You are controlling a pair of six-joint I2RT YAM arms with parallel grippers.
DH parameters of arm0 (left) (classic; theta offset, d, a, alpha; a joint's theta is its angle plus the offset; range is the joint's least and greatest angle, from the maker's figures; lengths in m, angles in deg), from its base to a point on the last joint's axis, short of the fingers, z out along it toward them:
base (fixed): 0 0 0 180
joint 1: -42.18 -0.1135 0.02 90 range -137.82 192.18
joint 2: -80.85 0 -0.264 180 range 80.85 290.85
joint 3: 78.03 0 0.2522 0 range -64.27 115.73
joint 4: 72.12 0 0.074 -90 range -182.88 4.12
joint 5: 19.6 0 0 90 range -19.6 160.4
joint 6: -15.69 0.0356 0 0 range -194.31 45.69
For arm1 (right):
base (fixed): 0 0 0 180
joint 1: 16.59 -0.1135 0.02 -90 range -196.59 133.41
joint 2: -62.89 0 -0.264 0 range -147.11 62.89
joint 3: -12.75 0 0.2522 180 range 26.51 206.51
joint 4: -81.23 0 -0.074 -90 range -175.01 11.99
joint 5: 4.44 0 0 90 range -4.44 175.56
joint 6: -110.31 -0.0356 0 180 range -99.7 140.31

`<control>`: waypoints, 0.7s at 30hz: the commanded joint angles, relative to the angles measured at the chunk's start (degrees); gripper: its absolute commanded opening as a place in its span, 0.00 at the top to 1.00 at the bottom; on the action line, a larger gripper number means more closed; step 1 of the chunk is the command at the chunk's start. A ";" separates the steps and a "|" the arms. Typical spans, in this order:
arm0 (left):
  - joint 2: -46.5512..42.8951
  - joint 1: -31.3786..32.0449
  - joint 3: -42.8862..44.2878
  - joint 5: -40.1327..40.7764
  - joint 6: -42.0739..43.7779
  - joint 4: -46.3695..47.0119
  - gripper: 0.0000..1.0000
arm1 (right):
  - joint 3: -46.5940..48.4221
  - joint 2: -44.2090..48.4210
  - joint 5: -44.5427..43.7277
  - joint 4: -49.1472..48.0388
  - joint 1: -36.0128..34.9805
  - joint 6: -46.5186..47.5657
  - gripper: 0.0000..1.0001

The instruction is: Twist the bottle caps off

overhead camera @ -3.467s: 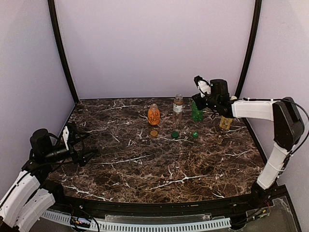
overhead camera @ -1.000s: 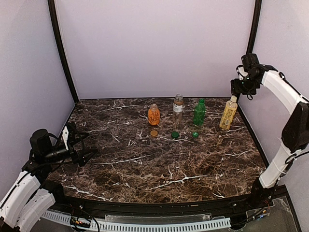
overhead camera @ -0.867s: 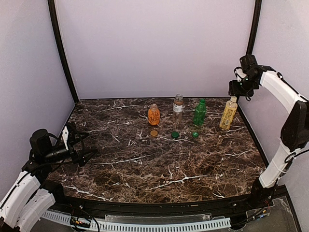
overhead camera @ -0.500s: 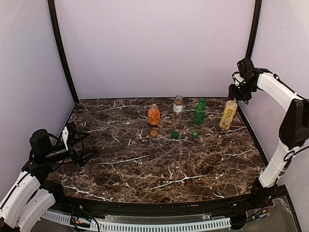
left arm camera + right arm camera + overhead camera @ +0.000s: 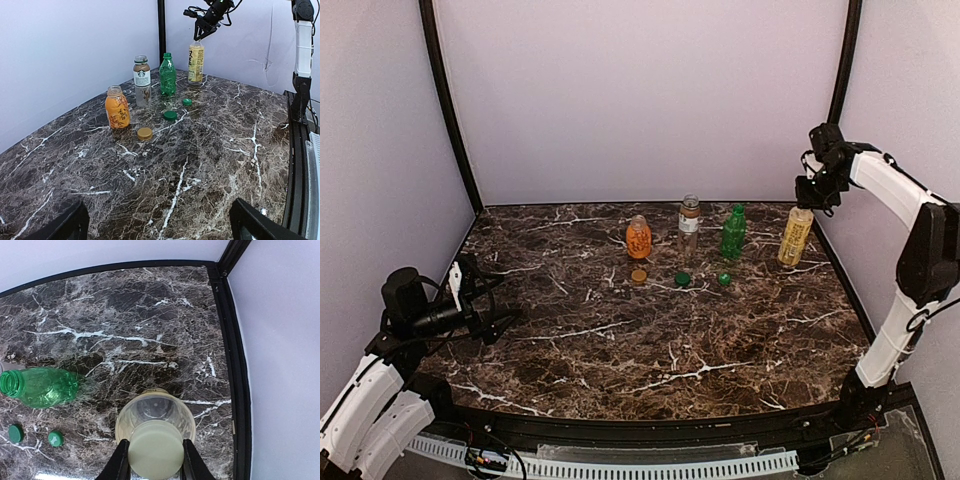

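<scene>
**Right wrist view:** the right gripper (image 5: pixel 154 460) is cut off by the lower edge. Only the inner faces of its jaws show, one on each side of the pale yellow cap (image 5: pixel 153 447). The cap hides the neck of the yellow bottle (image 5: pixel 155 412) beneath it.

**Top view:** that cap is concealed behind the gripper. The left arm (image 5: pixel 365 400) runs off the lower left corner.

**Left wrist view:** the left gripper (image 5: pixel 160 227) shows only as two dark tips at the bottom corners.
</scene>
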 commanded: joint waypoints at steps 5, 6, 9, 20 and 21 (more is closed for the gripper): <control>-0.48 -0.36 -0.94 -1.27 0.11 0.48 0.01 | 2.27 7.87 -10.05 -9.46 -2.71 3.45 1.00; -0.48 -0.37 -0.92 -1.27 0.06 0.48 0.01 | 3.05 8.25 -11.11 -11.71 -4.30 4.72 1.00; -0.48 -0.36 -0.93 -1.11 0.05 0.48 0.01 | 5.49 8.56 -13.32 -18.96 -10.95 9.76 1.00; -0.30 -0.71 -0.77 -0.94 0.70 -0.42 0.01 | 15.25 0.66 27.60 -37.19 -38.10 18.46 1.00; -0.26 -0.76 -0.77 -1.02 0.83 -0.47 0.01 | 16.01 -0.68 31.28 -36.99 -39.83 18.57 1.00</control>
